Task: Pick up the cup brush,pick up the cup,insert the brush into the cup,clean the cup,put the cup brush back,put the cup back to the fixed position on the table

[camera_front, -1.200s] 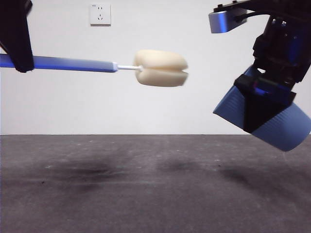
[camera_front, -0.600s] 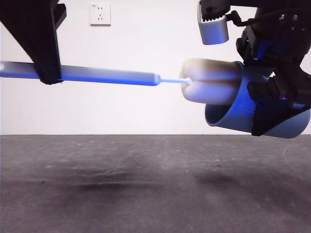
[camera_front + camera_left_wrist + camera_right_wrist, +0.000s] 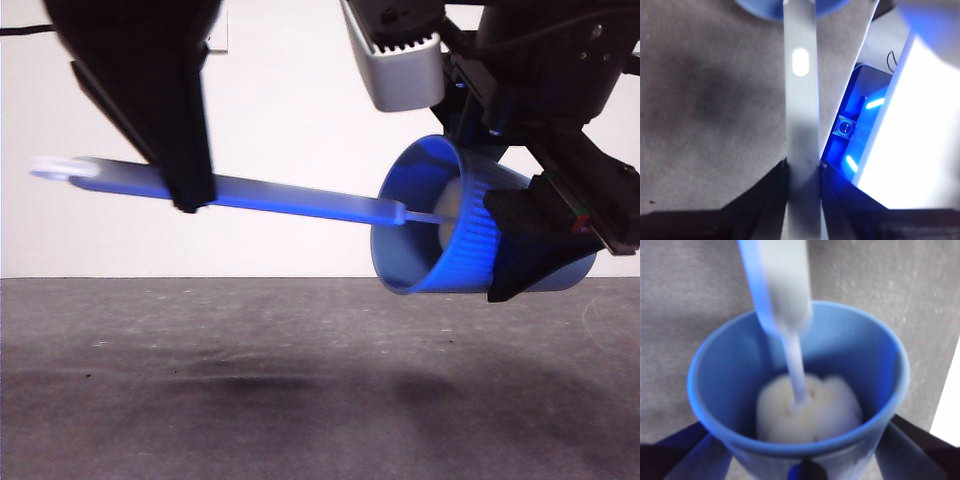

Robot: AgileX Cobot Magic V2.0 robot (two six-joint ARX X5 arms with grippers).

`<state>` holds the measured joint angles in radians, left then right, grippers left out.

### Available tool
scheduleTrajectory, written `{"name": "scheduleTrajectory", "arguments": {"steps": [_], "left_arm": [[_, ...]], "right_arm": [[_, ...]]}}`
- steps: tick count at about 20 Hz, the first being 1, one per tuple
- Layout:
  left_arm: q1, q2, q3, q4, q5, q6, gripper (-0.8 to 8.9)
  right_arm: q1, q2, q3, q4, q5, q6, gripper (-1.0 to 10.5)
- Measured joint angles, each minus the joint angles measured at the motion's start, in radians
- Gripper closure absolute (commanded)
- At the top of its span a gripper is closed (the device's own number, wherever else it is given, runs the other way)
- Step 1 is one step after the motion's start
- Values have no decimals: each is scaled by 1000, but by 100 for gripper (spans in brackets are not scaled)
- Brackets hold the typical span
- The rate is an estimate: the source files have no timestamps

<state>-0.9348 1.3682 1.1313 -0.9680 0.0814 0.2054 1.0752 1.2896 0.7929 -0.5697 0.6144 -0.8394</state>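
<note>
**Brush head deep in the cup, both held off the table**

My left gripper is clamped on the cup brush, its jaws pinching the grey handle partway along; the handle's far end sticks out behind the jaws in the front view, blurred. My right gripper grips the cup by its ribbed wall, though on the right wrist camera I only see the jaws at the frame's lower corners, mostly cut off. The cup lies tipped on its side above the table, mouth facing the left gripper. The sponge head sits at the bottom of the cup; from the front I can only glimpse a pale sliver of it past the rim.
</note>
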Motion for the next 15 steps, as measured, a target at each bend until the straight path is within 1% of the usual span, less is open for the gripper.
{"name": "scheduleTrajectory", "arguments": {"steps": [4, 6, 8, 10, 13, 15], "left_arm": [[-9, 0, 0, -2, -4, -18, 822], [-10, 0, 0, -21, -18, -22, 822], [-10, 0, 0, -76, -65, -23, 822], [-11, -10, 0, -134, -116, -22, 822], [-10, -50, 0, -186, -126, -24, 822], [-10, -63, 0, -213, -128, -24, 822]], "right_arm": [[2, 0, 0, -5, 10, 1, 963], [3, 0, 0, -10, 33, 2, 964], [-3, 0, 0, -32, 61, 4, 963], [-22, 0, 0, -47, 68, 17, 963], [-50, 0, 0, -67, 71, 47, 963], [-49, 0, 0, -66, 73, 55, 963]]}}
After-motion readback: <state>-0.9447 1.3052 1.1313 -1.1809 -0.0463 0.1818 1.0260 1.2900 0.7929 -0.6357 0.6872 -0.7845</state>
